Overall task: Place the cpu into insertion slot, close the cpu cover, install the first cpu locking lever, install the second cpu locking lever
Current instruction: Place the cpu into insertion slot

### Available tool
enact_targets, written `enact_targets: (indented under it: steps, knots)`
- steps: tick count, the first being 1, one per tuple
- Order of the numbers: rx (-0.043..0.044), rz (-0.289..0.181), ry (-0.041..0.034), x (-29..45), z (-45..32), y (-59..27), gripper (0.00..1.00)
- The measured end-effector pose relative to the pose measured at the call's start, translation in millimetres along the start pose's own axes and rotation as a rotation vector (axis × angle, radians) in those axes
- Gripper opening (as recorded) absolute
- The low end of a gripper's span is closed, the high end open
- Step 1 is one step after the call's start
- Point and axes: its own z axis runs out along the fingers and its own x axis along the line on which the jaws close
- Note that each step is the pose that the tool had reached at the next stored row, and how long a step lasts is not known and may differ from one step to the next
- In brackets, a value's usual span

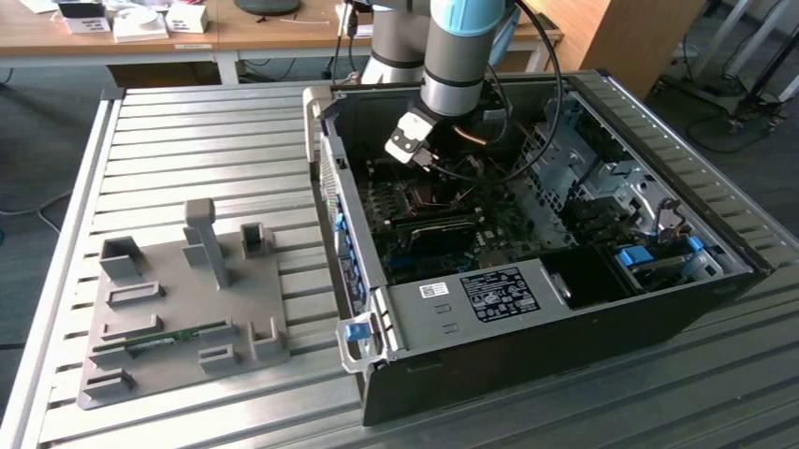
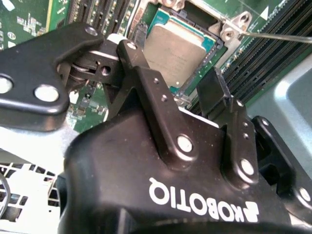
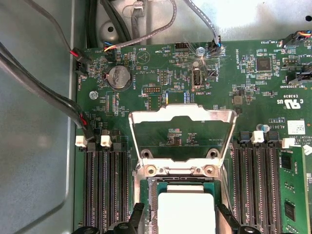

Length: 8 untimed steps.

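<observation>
In the exterior view the gripper point(image 1: 414, 142) is held inside the open case point(image 1: 525, 346) lying on the worktop point(image 1: 187, 140), over the board's middle, where the slot can be reached from above. In the second wrist view the cpu point(image 2: 178, 48) is seen lying flat, pale face up, in the slot point(image 2: 218, 43), the gripper's fingers being spread apart astride it with nothing clamped. In the first wrist view the cover point(image 3: 183, 116) is raised on its hinge at the slot's edge away from the gripper, presumably to leave the slot free. The cpu, being square, has no long axis, and its edges are lined up with the memory slots point(image 3: 105, 185) on either side.
</observation>
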Motion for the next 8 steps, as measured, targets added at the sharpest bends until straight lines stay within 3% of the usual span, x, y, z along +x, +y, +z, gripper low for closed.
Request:
enact_targets:
  steps: [6,8]
  knots:
    - [0.0,0.0,-0.0001,0.0,0.1,0.0,0.66]
    - [0.0002,0.0,-0.0005,-0.1,0.0,0.0,0.54]
